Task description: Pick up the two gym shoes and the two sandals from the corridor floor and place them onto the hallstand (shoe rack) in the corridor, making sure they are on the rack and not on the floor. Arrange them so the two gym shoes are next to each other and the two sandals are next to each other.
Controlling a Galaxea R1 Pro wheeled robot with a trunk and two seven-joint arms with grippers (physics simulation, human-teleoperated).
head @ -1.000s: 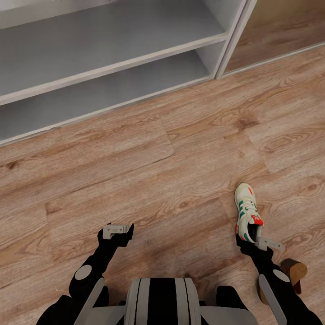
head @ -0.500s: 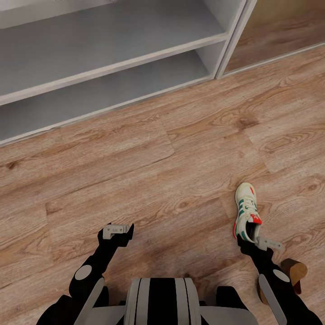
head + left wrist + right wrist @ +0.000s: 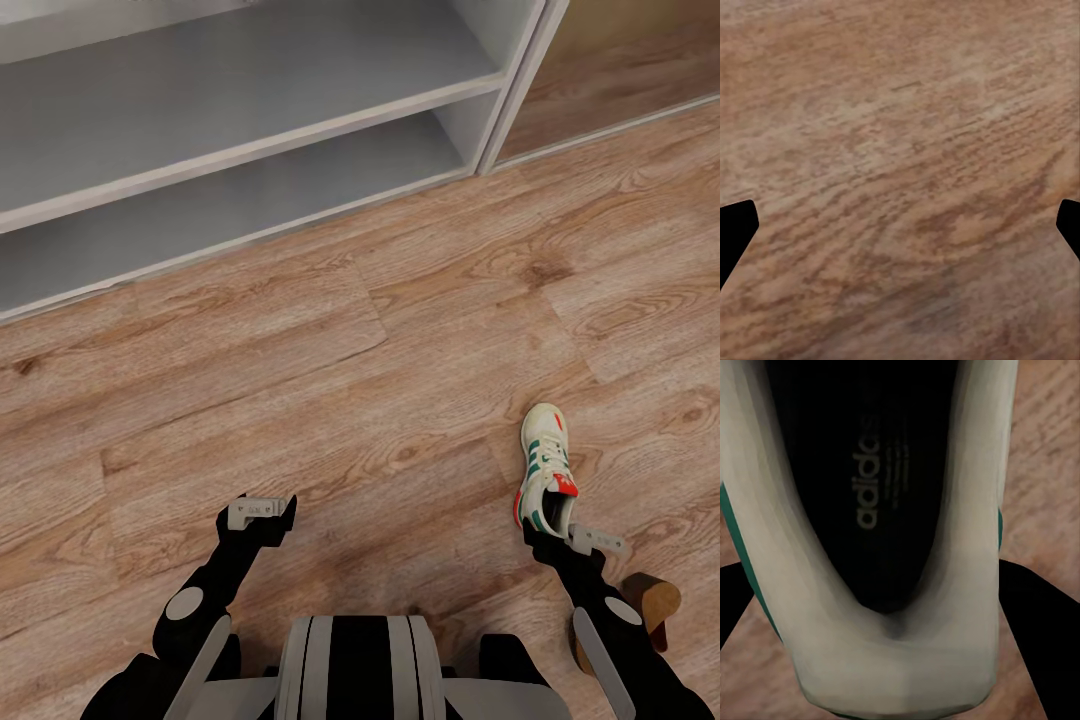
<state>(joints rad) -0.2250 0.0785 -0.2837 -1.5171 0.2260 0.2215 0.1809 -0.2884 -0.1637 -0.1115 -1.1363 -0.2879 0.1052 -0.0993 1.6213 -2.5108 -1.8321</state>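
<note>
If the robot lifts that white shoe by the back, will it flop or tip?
The cream-white sneaker with green stripes probably keeps its shape: its padded heel collar looks thick and stands open. Held only at the heel by the right gripper, the long toe may dip downward. It likely won't roll, since it sits flat on the wood-plank floor.

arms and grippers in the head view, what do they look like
Both arms are matte black with round grey joint caps and pale grey forearm panels. The left gripper and right gripper each carry a small light grey block with dark dots; the fingers are black.
</note>
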